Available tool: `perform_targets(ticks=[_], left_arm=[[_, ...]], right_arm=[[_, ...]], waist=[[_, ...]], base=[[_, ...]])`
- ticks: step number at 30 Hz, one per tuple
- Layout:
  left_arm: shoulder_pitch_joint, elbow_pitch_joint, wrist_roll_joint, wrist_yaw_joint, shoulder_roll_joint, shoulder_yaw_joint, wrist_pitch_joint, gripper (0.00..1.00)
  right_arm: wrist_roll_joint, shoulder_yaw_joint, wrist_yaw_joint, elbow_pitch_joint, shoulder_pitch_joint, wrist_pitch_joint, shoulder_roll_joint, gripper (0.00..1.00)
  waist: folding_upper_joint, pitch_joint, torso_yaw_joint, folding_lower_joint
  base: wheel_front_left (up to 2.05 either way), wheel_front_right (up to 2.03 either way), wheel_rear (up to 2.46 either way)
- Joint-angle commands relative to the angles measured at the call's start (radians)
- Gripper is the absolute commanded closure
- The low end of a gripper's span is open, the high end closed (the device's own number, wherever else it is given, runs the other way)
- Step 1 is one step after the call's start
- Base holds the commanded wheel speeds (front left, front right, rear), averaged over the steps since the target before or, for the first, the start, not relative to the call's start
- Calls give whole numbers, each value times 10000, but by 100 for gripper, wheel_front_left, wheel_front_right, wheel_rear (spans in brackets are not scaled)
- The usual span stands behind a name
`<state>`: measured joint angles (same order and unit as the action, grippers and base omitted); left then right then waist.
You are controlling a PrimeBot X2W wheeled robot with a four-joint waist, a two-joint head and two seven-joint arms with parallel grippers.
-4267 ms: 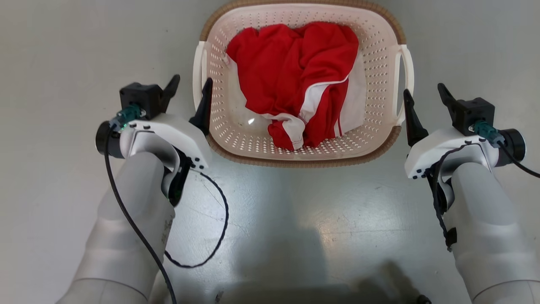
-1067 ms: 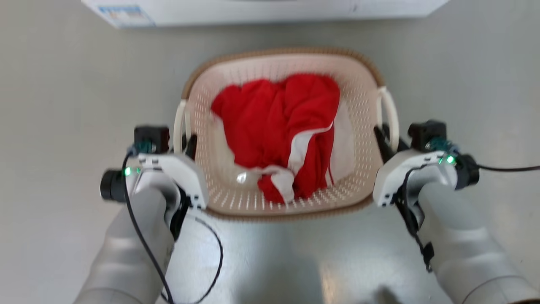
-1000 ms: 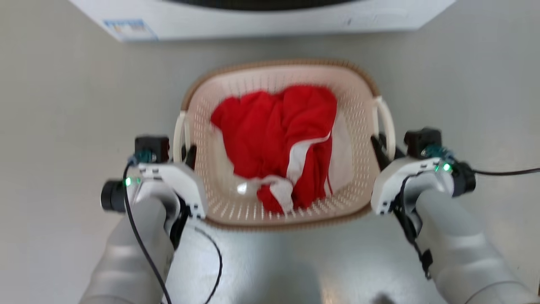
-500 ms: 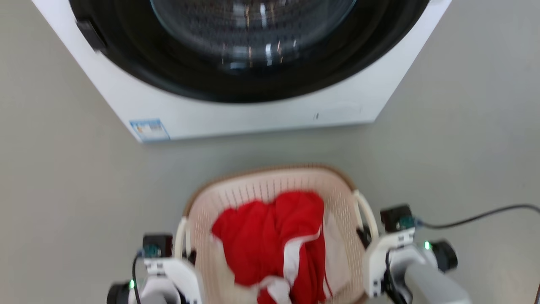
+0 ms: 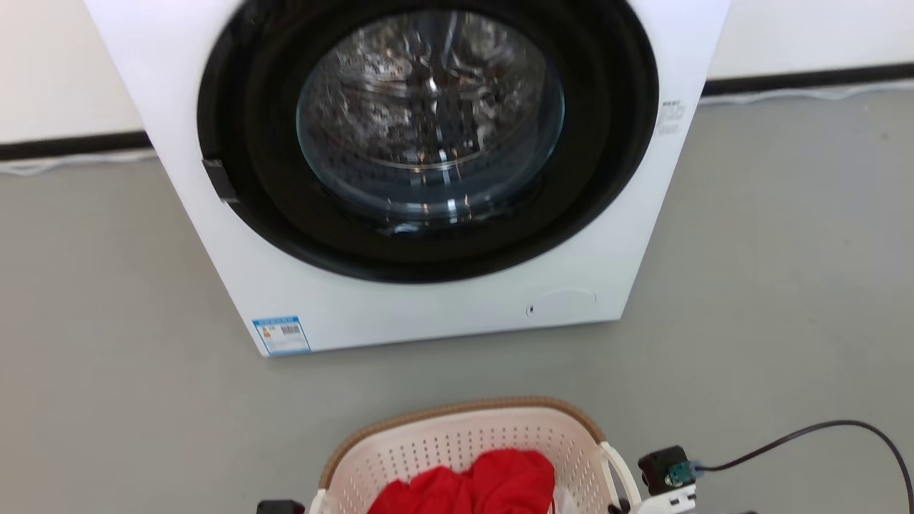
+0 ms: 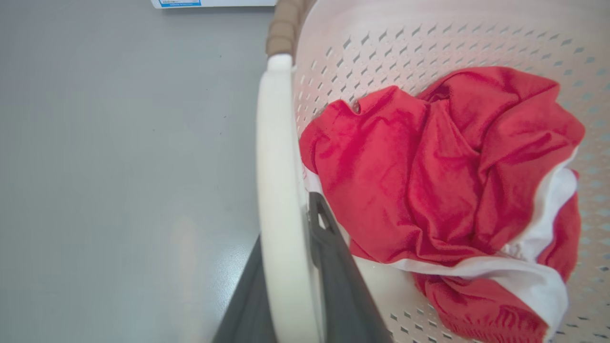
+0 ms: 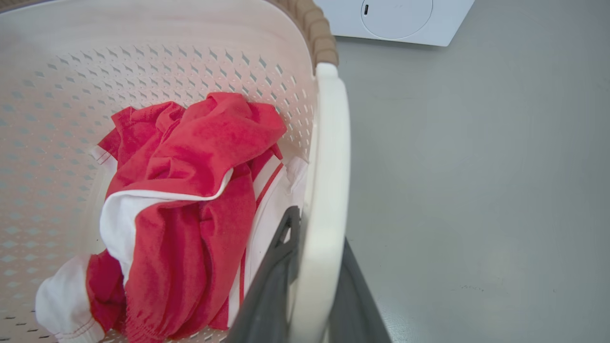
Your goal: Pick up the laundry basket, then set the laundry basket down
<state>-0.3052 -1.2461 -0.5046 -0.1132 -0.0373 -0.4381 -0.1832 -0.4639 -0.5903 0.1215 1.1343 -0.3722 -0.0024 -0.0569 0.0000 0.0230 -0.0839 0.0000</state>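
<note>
- In the left wrist view the left gripper (image 6: pixel 288 228) is seen closed on the left handle (image 6: pixel 276 166) of the laundry basket (image 6: pixel 429 43). One dark finger is placed on the outer side of the white loop and one on the inner side, with the loop pinched between them.
- Grey floor (image 6: pixel 119 166) is seen beside this handle. Whether the bottom of the basket touches it cannot be told.
- The laundry basket (image 5: pixel 464 410) is found at the lower edge of the head view, in front of the washing machine (image 5: pixel 428 307) and apart from it.
- Its walls are made of cream-white plastic, pierced with rows of small holes. A brown woven-look rim is laid around the rounded top, and a smooth white loop handle is fixed on each side.
- A crumpled red garment (image 6: pixel 429 181) with white bands is held inside the basket.
- In the right wrist view the right gripper (image 7: pixel 319 228) is seen closed on the right handle (image 7: pixel 329 157) in the same way, one finger inside the loop and one outside.
- In the head view a black cable (image 5: pixel 807 435) is seen curving over the floor on the right of the basket.
</note>
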Motion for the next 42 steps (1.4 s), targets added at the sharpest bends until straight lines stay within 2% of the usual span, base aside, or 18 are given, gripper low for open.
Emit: perform_targets(ticks=[1,15,42], left_arm=[[-51,359,-55,-30,-131,-21,-9,100],[194,741,-1050,456,-130,-1229,127,100],[-185,478,-2099,550,-130,-2294,-109,100]], right_arm=[[-27,-326,92,-269,25,53,66,100],[-331,-672,92,-398,230,171,66,100],[-690,-912,92,-223,-27,93,66,100]], waist=[[0,-249,88,0],[0,-595,203,0],[0,-479,-59,0]], base=[[0,0,0],[0,0,0],[0,0,0]])
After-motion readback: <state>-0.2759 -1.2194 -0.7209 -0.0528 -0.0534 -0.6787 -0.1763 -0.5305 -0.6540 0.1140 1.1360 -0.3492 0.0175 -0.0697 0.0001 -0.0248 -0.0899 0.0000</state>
